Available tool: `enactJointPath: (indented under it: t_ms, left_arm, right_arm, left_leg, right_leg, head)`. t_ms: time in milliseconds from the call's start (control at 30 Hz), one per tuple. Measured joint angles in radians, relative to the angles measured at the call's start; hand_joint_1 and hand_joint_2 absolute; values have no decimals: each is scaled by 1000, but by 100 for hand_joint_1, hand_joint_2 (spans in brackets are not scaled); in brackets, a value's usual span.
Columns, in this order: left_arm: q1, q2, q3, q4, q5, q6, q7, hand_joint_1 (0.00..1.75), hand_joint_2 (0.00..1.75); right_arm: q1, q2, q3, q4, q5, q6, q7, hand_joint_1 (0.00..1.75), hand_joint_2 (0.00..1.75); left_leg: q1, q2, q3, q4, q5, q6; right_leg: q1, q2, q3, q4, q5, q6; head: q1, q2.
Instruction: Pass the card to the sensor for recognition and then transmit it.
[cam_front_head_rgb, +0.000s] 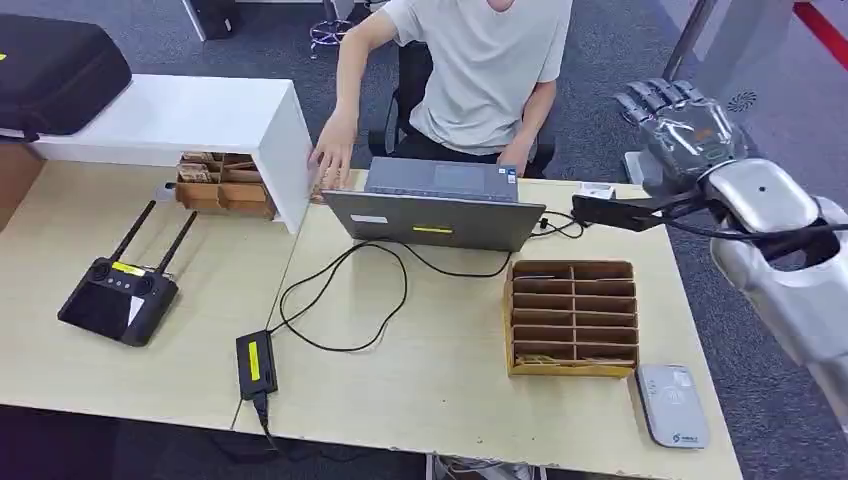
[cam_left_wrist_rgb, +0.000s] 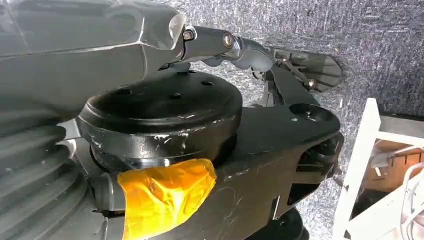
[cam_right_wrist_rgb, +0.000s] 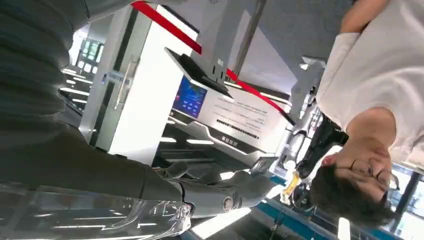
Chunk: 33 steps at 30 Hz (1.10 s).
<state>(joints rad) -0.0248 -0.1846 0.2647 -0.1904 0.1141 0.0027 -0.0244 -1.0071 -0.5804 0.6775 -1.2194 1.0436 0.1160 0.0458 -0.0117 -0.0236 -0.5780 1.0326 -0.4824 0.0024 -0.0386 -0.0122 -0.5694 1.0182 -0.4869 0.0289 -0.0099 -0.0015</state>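
My right hand (cam_front_head_rgb: 682, 118) is raised over the table's far right corner, fingers pointing away toward the seated person (cam_front_head_rgb: 490, 60). In the right wrist view the hand (cam_right_wrist_rgb: 220, 195) is wide open and holds nothing. The white card sensor (cam_front_head_rgb: 672, 403) lies flat at the table's near right corner, well below and behind this hand. My left hand (cam_left_wrist_rgb: 225, 45) hangs beside my body, its thumb stretched out and holding nothing.
A slotted cardboard organiser (cam_front_head_rgb: 572, 318) stands just left of the sensor. The person's laptop (cam_front_head_rgb: 435, 205) sits at the far middle, with cables and a black power brick (cam_front_head_rgb: 255, 362) in front. A remote controller (cam_front_head_rgb: 120, 295) lies left, beside a white shelf (cam_front_head_rgb: 190, 115).
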Motion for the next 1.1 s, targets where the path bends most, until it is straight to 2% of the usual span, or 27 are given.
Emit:
enactJointPath:
  t_ms: [167,333,700,833,933,1100]
  left_arm:
    - [0,0,0,0,4,2,-2,0,175]
    - [0,0,0,0,3,2,-1,0,175]
    - [0,-2,0,0,-18,5,-1,0,175]
    - [-1,-2,0,0,-24,9,0,0,175]
    - [-2,-5,0,0,-24,17,2,0,175]
    - [-5,-8,0,0,-24,23,9,0,175]
  right_arm:
    - [31,-137,-2,-159,-69,0,21,0,175]
    - [49,-203,-2,-233,-77,0,24,0,175]
    - [65,-241,-2,-270,-80,2,25,0,175]
    - [91,-257,-2,-291,-115,27,27,0,175]
    - [148,-280,-9,-334,-141,18,27,0,175]
    - [334,-289,-64,-406,-99,-72,32,0,175]
  left_leg:
    - [0,1,-1,0,-1,0]
    - [0,2,0,0,-1,0]
    - [0,2,0,0,0,0]
    - [0,2,0,0,0,0]
    - [1,2,0,0,0,0]
    - [1,1,0,0,0,0]
  right_leg:
    - [0,0,0,-1,0,0]
    - [0,2,0,0,0,0]
    - [0,2,0,0,1,0]
    - [0,2,0,0,0,0]
    - [0,1,0,-1,0,0]
    - [1,1,0,-1,0,1]
  head:
    - [0,0]
    - [0,0]
    - [0,0]
    - [0,0]
    - [0,0]
    - [0,0]
